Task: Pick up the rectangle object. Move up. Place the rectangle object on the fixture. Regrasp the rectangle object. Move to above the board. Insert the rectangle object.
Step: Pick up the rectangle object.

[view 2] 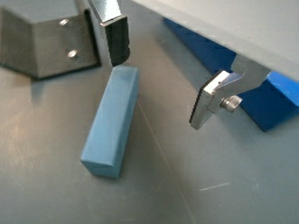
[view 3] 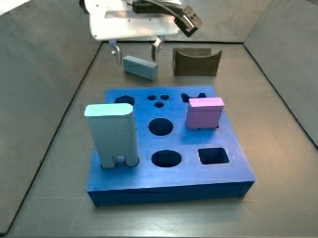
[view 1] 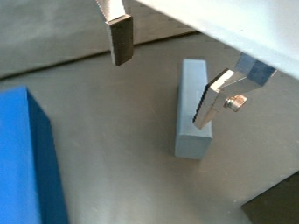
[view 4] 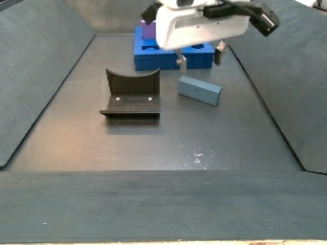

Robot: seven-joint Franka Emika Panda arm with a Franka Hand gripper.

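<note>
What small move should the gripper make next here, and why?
Probably shift away from the blue board to centre over the block, and turn to line up, before lowering. The gripper hovers open above the rectangle object, which lies flat on the floor beside the fixture; its fingers sit above the slab, nothing held.

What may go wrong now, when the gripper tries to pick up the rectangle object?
The open gripper hangs above the rectangle object, which seems off-centre between the fingers, so one finger may push it aside. The fixture stands close by; a sliding piece might hit it.
</note>
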